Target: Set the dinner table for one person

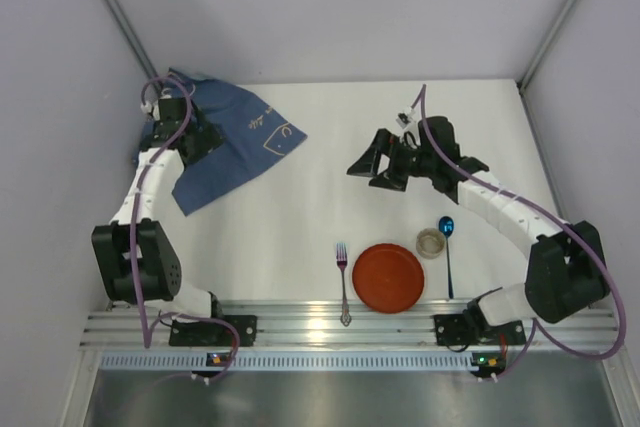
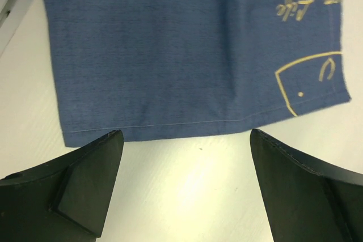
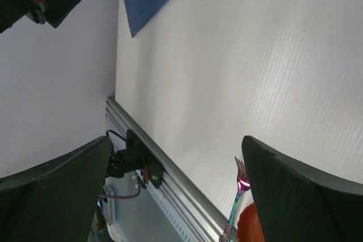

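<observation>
Worktop spans the top view, white and flat, with a ribbed rail along its near edge where both arm bases sit. Near that edge, right of centre, lies a red plate. A fork lies just left of it, tines pointing away from the rail and handle end over the rail. A spoon with a blue bowl lies just right of the plate. A small round cup sits between the spoon and the plate's far rim, close to both. A blue cloth with pale line drawings lies at the far left.

The left gripper hangs over the cloth. Its wrist view shows the 2 fingers spread wide with nothing between them, and the cloth's hem just ahead. The right gripper hovers above bare worktop, well beyond the plate, likewise spread wide and holding nothing. Its wrist view shows the fork's tines beside one finger.
</observation>
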### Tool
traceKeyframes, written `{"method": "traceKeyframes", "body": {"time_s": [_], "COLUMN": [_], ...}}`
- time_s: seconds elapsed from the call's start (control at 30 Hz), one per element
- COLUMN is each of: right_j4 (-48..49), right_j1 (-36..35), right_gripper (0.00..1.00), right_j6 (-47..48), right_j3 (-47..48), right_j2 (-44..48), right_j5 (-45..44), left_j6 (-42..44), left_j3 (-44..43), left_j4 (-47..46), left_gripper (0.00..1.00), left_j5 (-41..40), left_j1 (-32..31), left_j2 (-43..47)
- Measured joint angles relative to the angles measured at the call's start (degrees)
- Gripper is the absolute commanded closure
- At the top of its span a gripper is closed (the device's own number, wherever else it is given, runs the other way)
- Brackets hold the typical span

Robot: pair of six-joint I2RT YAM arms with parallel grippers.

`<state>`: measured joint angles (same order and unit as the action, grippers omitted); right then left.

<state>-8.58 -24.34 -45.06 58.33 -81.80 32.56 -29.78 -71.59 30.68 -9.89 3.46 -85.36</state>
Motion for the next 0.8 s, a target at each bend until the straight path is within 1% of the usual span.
{"method": "traceKeyframes", "body": {"time_s": [0.17, 0.23, 0.37, 0.5, 0.67, 0.8], "right_j4": [-1.86, -2.27, -3.21, -3.67, -4.50, -4.57], "right_j1": [0.00, 0.00, 0.00, 0.00, 0.00, 0.00], "right_gripper": [0.00, 0.00, 0.00, 0.00, 0.00, 0.00], "right_j6": [0.22, 0.44, 1.01, 1.57, 1.92, 2.21], "right_j3": [-4.04, -5.31, -7.17, -8.33, -8.96, -8.96], "right_j2": [3.76, 5.09, 7.19, 8.35, 8.44, 8.20], "right_j5": [0.39, 0.50, 0.46, 0.09, -0.24, -0.61], "left_j6": [-0.57, -0.81, -1.97, -2.75, -3.34, -3.13], "left_j3": [-0.52, 0.63, 3.76, 3.45, 3.61, 3.78], "left_j4": [1.07, 0.87, 1.07, 0.79, 0.70, 0.87], "left_gripper": [0.02, 0.02, 0.03, 0.05, 0.07, 0.11], "left_j5": [0.55, 1.38, 3.82, 4.57, 5.38, 6.69], "left_j1": [4.31, 5.90, 10.01, 13.79, 15.19, 15.19], "left_j2": [-7.15, -9.86, -10.95, -12.35, -15.78, -18.34]}}
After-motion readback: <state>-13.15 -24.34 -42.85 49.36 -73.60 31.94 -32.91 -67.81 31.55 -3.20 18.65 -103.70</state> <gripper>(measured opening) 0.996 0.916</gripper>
